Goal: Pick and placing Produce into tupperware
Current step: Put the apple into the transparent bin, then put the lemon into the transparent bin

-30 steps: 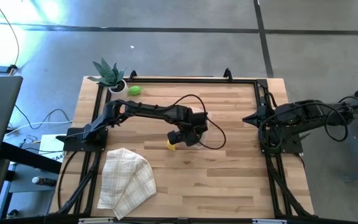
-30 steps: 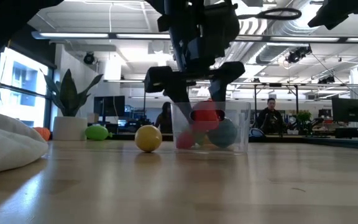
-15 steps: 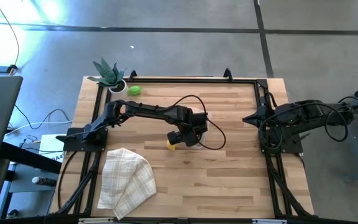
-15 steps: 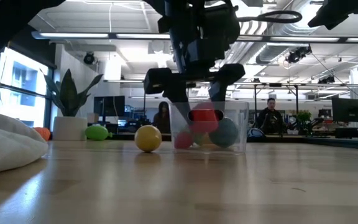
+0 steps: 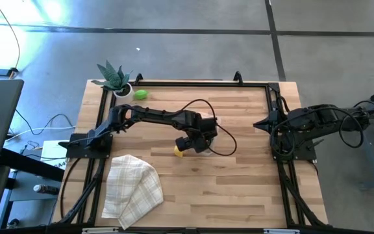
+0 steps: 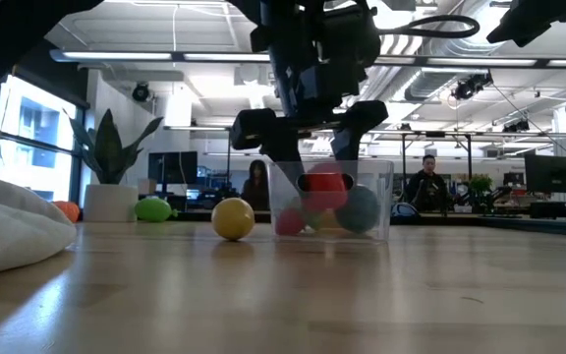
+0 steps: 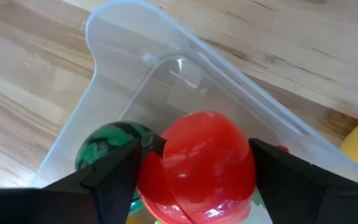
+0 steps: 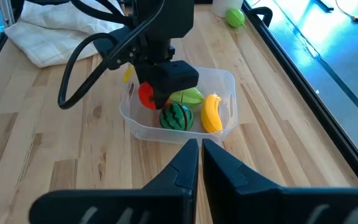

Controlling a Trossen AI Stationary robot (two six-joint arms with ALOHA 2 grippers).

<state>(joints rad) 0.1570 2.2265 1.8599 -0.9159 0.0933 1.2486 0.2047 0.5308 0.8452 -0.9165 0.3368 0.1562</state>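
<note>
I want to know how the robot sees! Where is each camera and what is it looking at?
High view: above, straight down on the table and both arms.
Low view: at tabletop height, facing the tupperware, left arm above it.
Left wrist view: on the left arm, over the red produce between its jaws.
Right wrist view: on the right arm, shut jaws toward the tub.
Both wrist views share the striped green ball.

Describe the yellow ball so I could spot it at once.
Find the clear tub mid-table, under the left arm. The yellow ball lies on the wood beside it, toward the folded cloth. It is the only loose yellow piece; the green one sits far off by the plant.
</note>
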